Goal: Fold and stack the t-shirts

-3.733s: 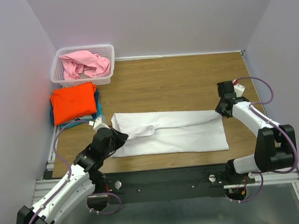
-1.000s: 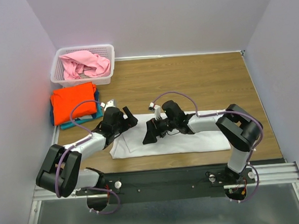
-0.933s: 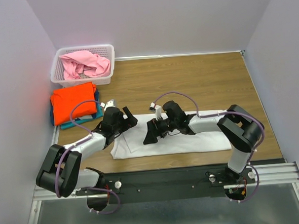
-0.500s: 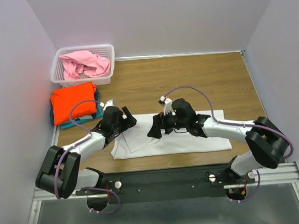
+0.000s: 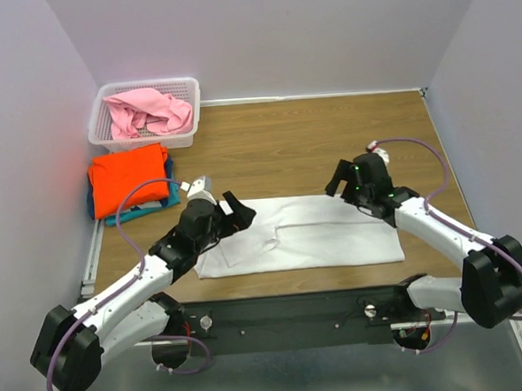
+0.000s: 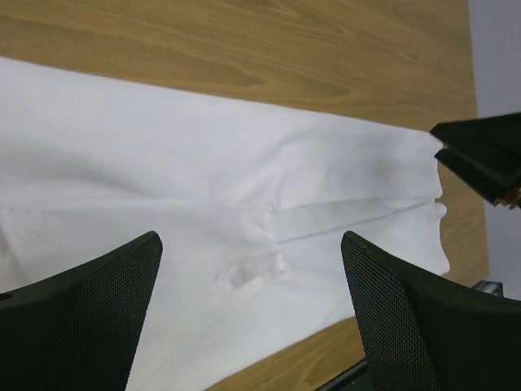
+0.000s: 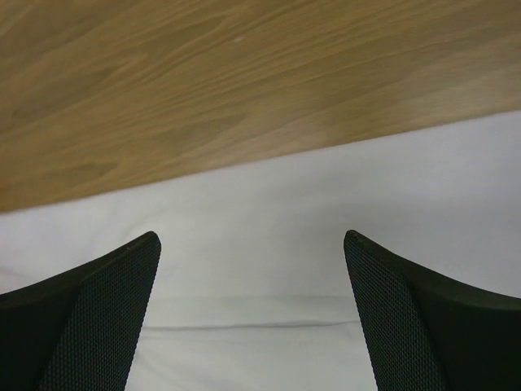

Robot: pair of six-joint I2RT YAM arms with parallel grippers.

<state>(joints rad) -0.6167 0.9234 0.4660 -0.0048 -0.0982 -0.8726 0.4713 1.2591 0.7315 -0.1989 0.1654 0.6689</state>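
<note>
The white t-shirt (image 5: 317,241) lies as a long folded strip across the near part of the wooden table (image 5: 311,139), with a crease and a small pucker near its middle (image 6: 260,269). My left gripper (image 5: 238,210) hovers open over its left end, with nothing between its fingers (image 6: 250,240). My right gripper (image 5: 340,183) is open above the shirt's far edge towards the right (image 7: 251,236), also holding nothing. The orange t-shirt (image 5: 129,179) sits folded on the teal one (image 5: 142,212) at the left. The pink t-shirt (image 5: 149,112) lies crumpled in the basket.
The white lattice basket (image 5: 190,86) stands at the back left corner. Grey walls close the table in on three sides. Bare wood (image 7: 203,81) stretches beyond the shirt's far edge. The right gripper's black tip (image 6: 484,155) shows in the left wrist view.
My right arm has drawn back from the middle of the white shirt to its far right edge. The left gripper has shifted a little rightward over the shirt's left end. Both have opened.
</note>
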